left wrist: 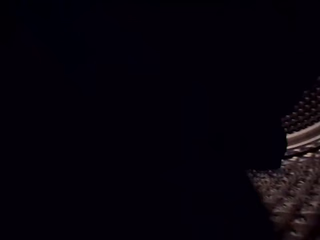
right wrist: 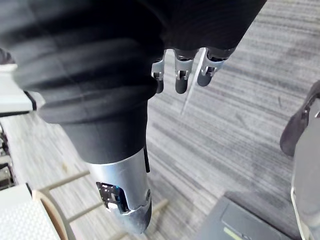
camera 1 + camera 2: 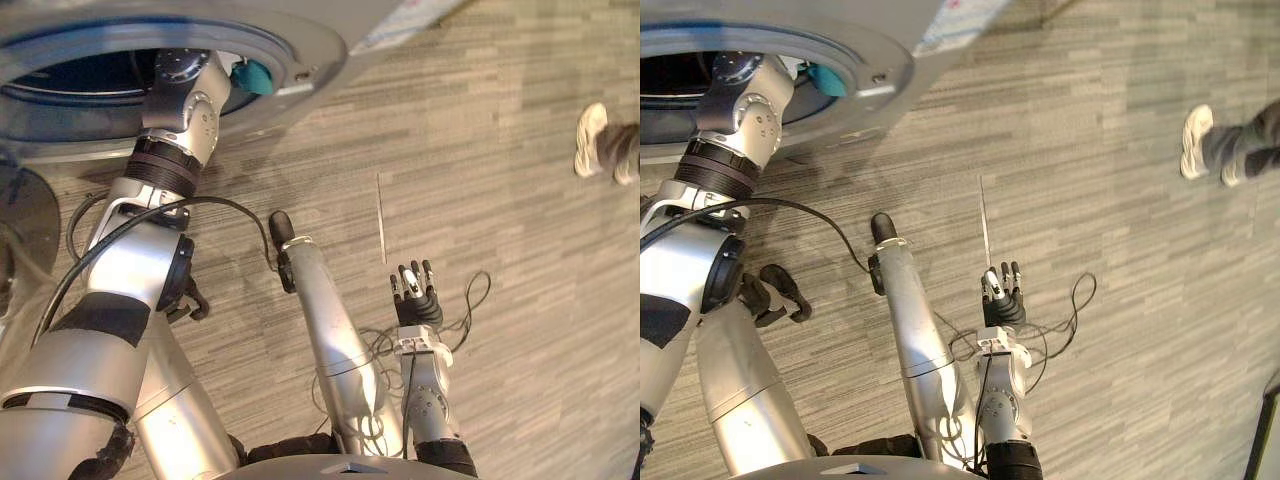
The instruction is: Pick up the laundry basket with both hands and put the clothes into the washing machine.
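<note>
Far from the washing machine (image 3: 300,40), a person's shoe (image 3: 590,140) rests on the floor (image 3: 480,200).

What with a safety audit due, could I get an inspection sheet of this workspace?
surface: grey striped floor.
job's things: washing machine, opening uncovered; teal item at its rim, kind unclear.
clutter: thin pale strip lying on the floor.
hands: left arm reaches into the drum, left hand hidden inside; right hand open, hanging above the floor, holding nothing.
cables: black cable loose on the floor near the right hand; another along the left arm.
surroundings: person's shoe on the floor to the robot's right.
</note>
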Tool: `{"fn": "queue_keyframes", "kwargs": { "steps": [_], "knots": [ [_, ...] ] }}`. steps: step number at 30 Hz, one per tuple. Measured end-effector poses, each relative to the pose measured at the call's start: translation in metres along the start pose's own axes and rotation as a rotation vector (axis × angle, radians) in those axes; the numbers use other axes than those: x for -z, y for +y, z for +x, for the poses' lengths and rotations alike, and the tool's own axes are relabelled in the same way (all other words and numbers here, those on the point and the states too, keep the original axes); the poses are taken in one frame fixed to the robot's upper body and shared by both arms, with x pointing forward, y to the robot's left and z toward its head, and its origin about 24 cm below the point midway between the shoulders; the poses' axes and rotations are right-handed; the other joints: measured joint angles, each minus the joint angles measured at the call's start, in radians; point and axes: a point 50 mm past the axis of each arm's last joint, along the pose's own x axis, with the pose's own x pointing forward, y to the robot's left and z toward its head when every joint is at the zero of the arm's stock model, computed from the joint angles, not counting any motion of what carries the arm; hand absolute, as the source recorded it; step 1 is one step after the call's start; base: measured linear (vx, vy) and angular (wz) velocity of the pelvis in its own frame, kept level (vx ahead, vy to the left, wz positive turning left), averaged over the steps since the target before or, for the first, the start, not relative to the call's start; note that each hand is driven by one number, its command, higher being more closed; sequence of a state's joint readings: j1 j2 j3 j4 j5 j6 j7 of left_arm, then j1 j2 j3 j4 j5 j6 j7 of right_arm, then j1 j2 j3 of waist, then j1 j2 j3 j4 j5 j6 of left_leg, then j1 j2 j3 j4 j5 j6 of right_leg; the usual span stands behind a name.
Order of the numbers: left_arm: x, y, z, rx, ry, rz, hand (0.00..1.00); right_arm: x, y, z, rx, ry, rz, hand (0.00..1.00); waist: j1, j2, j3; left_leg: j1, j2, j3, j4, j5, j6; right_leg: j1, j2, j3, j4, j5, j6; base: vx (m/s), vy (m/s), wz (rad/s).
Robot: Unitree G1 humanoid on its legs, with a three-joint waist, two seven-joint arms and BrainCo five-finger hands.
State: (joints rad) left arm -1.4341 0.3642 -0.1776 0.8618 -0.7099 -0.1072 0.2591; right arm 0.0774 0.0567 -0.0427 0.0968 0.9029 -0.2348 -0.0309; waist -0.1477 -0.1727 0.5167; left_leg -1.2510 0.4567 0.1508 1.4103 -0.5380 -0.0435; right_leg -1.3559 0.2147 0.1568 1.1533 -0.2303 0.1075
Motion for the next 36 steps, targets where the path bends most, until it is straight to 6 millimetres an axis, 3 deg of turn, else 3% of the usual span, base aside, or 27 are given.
{"fn": "queue_keyframes", "kwargs": {
  "steps": [5,7,8,9,11,12,13,15,17,20,24,27,29,36],
  "knots": [
    [-0.065,-0.009,0.008,-0.021,-0.198,-0.028,1.00,0.000,-0.017,-0.004,0.070,-0.002,-0.020,0.00,-0.014,0.006,0.004,-0.064,0.005,0.000,0.034,-0.008,0.010,-0.056,-0.002,0.003,0.006,0.023,0.006,-0.05,0.073,-0.08],
    [-0.115,-0.022,0.005,-0.005,-0.365,-0.005,1.00,-0.002,-0.030,-0.010,0.120,-0.008,-0.031,0.00,-0.013,0.013,0.008,-0.093,-0.010,-0.002,0.041,-0.005,0.019,-0.081,-0.014,0.003,0.017,0.024,0.007,-0.04,0.053,0.13],
    [-0.128,-0.025,0.003,-0.011,-0.420,0.021,1.00,-0.001,-0.032,-0.010,0.129,-0.008,-0.032,0.00,-0.014,0.019,0.012,-0.099,-0.013,-0.007,0.041,-0.003,0.023,-0.083,-0.020,-0.001,0.017,0.023,0.007,-0.04,0.053,0.19],
    [-0.143,-0.022,0.000,-0.017,-0.503,0.086,1.00,0.000,-0.034,-0.011,0.139,-0.003,-0.034,0.00,-0.013,0.025,0.016,-0.104,-0.021,-0.008,0.040,-0.002,0.024,-0.087,-0.025,-0.003,0.017,0.023,0.007,-0.03,0.044,0.14],
    [-0.153,-0.032,-0.010,-0.077,-0.647,0.368,1.00,0.000,-0.035,-0.011,0.137,-0.002,-0.028,0.00,-0.007,0.031,0.020,-0.112,-0.030,-0.009,0.038,0.000,0.027,-0.092,-0.035,-0.006,0.018,0.022,0.010,-0.03,0.053,0.12],
    [-0.152,-0.042,-0.013,-0.107,-0.734,0.618,0.00,0.000,-0.033,-0.011,0.132,-0.003,-0.028,0.00,0.001,0.032,0.021,-0.115,-0.035,-0.011,0.038,0.000,0.027,-0.092,-0.038,-0.007,0.018,0.021,0.011,-0.04,0.063,0.12],
    [-0.145,-0.050,-0.015,-0.123,-0.801,0.864,0.00,0.001,-0.032,-0.011,0.121,-0.004,-0.026,0.00,0.006,0.032,0.021,-0.115,-0.041,-0.012,0.038,0.000,0.028,-0.091,-0.043,-0.007,0.017,0.020,0.012,-0.03,0.054,0.08],
    [-0.141,-0.054,-0.014,-0.171,-0.864,1.130,0.00,0.003,-0.029,-0.011,0.106,-0.001,-0.018,0.00,0.009,0.033,0.021,-0.115,-0.043,-0.009,0.039,-0.003,0.032,-0.090,-0.047,-0.007,0.016,0.019,0.015,-0.03,0.053,0.02],
    [-0.127,-0.062,-0.012,-0.165,-0.923,1.525,0.00,0.008,-0.025,-0.012,0.076,0.022,0.025,0.00,0.012,0.036,0.023,-0.112,-0.043,-0.008,0.038,-0.003,0.033,-0.082,-0.048,-0.004,0.003,0.023,0.024,-0.04,0.070,-0.05],
    [-0.095,-0.076,-0.011,-0.033,-0.893,1.720,0.00,0.014,-0.021,-0.012,0.055,0.046,0.053,0.00,0.013,0.036,0.023,-0.108,-0.041,0.001,0.033,-0.004,0.037,-0.077,-0.048,0.003,-0.014,0.032,0.035,-0.04,0.066,-0.08],
    [-0.081,-0.068,-0.007,-0.004,-0.808,1.756,0.00,0.014,-0.023,-0.011,0.064,0.054,0.065,0.00,0.010,0.038,0.024,-0.103,-0.034,0.018,0.031,-0.005,0.048,-0.078,-0.048,0.012,-0.027,0.043,0.041,-0.05,0.053,-0.10],
    [-0.062,-0.066,-0.008,0.009,-0.705,1.626,0.00,0.017,-0.027,-0.011,0.081,0.067,0.058,0.00,0.014,0.038,0.024,-0.100,-0.035,0.024,0.019,0.000,0.057,-0.076,-0.052,0.014,-0.036,0.048,0.040,-0.04,0.041,0.02],
    [-0.051,-0.062,-0.009,-0.001,-0.589,1.407,0.00,0.017,-0.027,-0.011,0.084,0.067,0.056,0.00,0.012,0.038,0.024,-0.099,-0.039,0.024,0.015,0.003,0.060,-0.075,-0.057,0.013,-0.035,0.048,0.040,-0.03,0.029,0.09],
    [0.011,-0.015,-0.026,-0.061,-0.124,-0.088,0.00,0.017,-0.034,-0.011,0.139,0.074,0.033,0.00,0.018,0.039,0.025,-0.096,-0.087,-0.010,0.010,0.019,0.054,-0.064,-0.109,-0.022,0.017,0.012,0.021,-0.04,0.018,0.28]
  ]
}}
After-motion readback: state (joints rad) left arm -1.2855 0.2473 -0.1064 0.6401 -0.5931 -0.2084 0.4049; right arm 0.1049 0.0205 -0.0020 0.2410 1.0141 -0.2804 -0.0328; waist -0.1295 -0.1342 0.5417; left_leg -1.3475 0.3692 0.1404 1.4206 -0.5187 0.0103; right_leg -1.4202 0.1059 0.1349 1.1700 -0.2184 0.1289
